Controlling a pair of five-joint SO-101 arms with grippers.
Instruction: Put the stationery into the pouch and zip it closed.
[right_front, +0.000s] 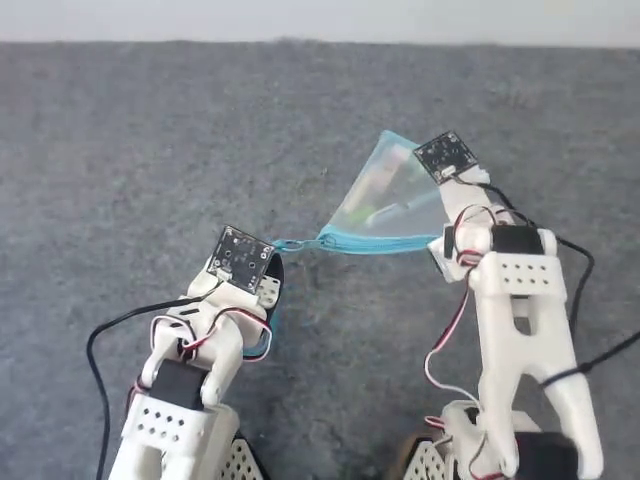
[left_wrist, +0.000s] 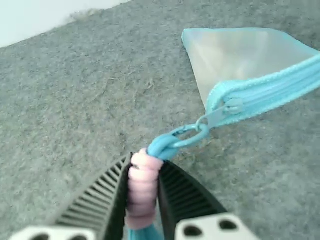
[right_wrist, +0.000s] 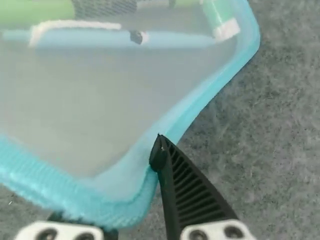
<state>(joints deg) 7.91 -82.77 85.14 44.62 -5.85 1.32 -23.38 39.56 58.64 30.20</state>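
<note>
Left gripper (left_wrist: 145, 161) is pinched tight on the pink pull tag (left_wrist: 142, 187), with the slider (left_wrist: 220, 112) at the end of the pouch (left_wrist: 240, 55). Stationery (right_wrist: 90, 27) is inside and the zip looks closed. Right gripper (right_wrist: 146, 170) is clamping the far corner, so I'd say it's basically done.

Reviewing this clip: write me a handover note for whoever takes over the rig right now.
Left gripper: shut on the pink ribbed zip pull.
Right gripper: shut on the edge of the translucent, turquoise-trimmed pouch.
Done: the green and blue stationery is inside. The metal slider sits at the zip's end nearest the left gripper, and the teeth behind it look closed.
Remaining: confirm the zip is fully shut, then release both grippers.
</note>
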